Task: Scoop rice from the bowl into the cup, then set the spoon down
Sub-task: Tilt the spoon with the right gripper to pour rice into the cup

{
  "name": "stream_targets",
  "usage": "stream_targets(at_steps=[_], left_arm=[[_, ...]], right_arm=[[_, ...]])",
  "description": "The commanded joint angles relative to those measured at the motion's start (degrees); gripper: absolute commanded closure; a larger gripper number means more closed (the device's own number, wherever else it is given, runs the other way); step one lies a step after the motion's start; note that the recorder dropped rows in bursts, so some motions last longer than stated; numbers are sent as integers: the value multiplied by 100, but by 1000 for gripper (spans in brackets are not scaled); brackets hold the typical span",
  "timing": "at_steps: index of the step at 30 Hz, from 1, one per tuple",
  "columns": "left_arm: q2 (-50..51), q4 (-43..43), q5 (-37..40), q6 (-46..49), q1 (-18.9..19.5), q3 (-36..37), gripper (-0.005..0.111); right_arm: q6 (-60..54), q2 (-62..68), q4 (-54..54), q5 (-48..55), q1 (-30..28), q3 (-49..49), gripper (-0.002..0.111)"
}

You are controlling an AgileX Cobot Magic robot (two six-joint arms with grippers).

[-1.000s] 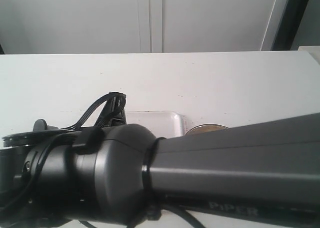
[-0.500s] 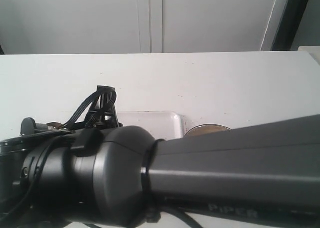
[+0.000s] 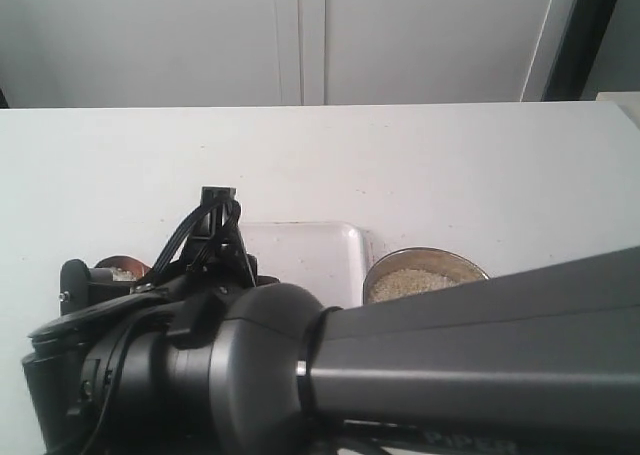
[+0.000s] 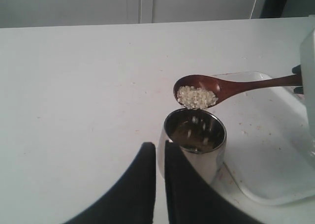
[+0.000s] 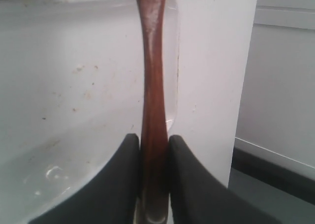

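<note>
The dark wooden spoon (image 4: 231, 85) hangs just above the small steel cup (image 4: 194, 138), tipped, with rice (image 4: 197, 97) heaped at its lip and a few grains dropping into the cup. My right gripper (image 5: 154, 138) is shut on the spoon's handle (image 5: 152, 61). My left gripper (image 4: 160, 145) is shut, with only a slit between its fingers. Its tips sit against the cup's near side; I cannot tell if they touch it. The metal bowl (image 3: 470, 265) holds more rice (image 3: 415, 283). The spoon's bowl (image 3: 120, 268) peeks out at the left. The cup is hidden in the exterior view.
A white tray (image 4: 275, 155) lies on the white table beside the cup, under the spoon's handle, and shows behind the handle as the tray (image 5: 59, 86). An arm's dark body (image 3: 400, 375) fills the front of the exterior view. A wall of white cabinets stands beyond the table.
The dark arm in front has sunk lower, uncovering the bowl and its rice. The cabled wrist has shifted left and down, and the spoon's bowl now shows at the left.
</note>
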Motion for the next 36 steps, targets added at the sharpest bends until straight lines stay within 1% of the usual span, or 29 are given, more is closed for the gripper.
stream_targets(at_steps=[1, 8, 19, 29, 36], left_arm=[[4, -46, -23, -3, -41, -38, 92], [4, -46, -23, -3, -41, -38, 92], [4, -46, -23, -3, -41, -38, 92], [4, -46, -23, -3, -41, -38, 92], [4, -46, -23, -3, -41, -38, 92]], right_arm=[[121, -29, -258, -105, 5, 24, 108], [263, -29, -499, -116, 5, 24, 108], [476, -29, -515, -128, 5, 226, 108], [721, -29, -652, -387, 5, 294, 108], [816, -29, -918, -453, 5, 548, 108]])
